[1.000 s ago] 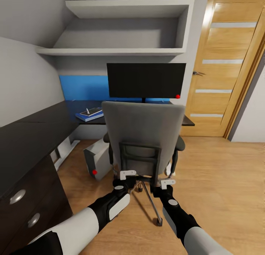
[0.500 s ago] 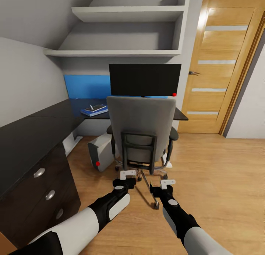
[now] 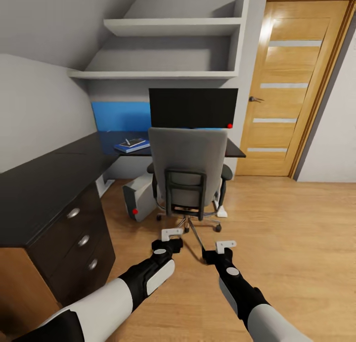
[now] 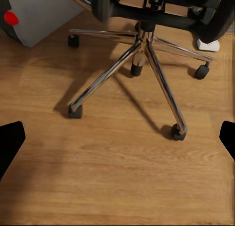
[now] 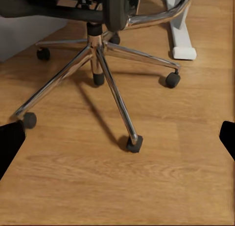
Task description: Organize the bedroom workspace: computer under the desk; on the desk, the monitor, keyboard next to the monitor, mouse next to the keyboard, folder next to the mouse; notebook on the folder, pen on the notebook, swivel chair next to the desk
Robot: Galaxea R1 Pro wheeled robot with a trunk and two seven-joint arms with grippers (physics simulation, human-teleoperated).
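The grey swivel chair [image 3: 185, 164] stands with its back to me, pushed up to the black L-shaped desk [image 3: 44, 184]. Its chrome star base [image 4: 139, 59] [image 5: 98, 54] fills the floor ahead of both hands. The black monitor [image 3: 193, 108] stands on the desk behind the chair. Left of it lies the blue folder [image 3: 132, 147] with the dark notebook [image 3: 135, 143] and white pen [image 3: 128, 141] on top. The grey computer [image 3: 140, 199] [image 4: 39, 12] sits on the floor under the desk. The keyboard and mouse are hidden. My left gripper [image 3: 170, 235] [image 4: 117, 140] and right gripper [image 3: 223, 248] [image 5: 117, 140] hang open and empty, short of the chair.
The desk's drawer block with silver knobs [image 3: 81, 240] juts out at the near left. A wooden door [image 3: 291, 85] stands at the right, grey shelves [image 3: 173, 50] above the desk. A white desk foot [image 5: 180, 37] rests by the chair's wheels. Open plank floor lies to the right.
The camera has backed away from the desk, so the chair, monitor and desk look smaller and farther. Both arms hold the same pose. Nothing on the desk has moved.
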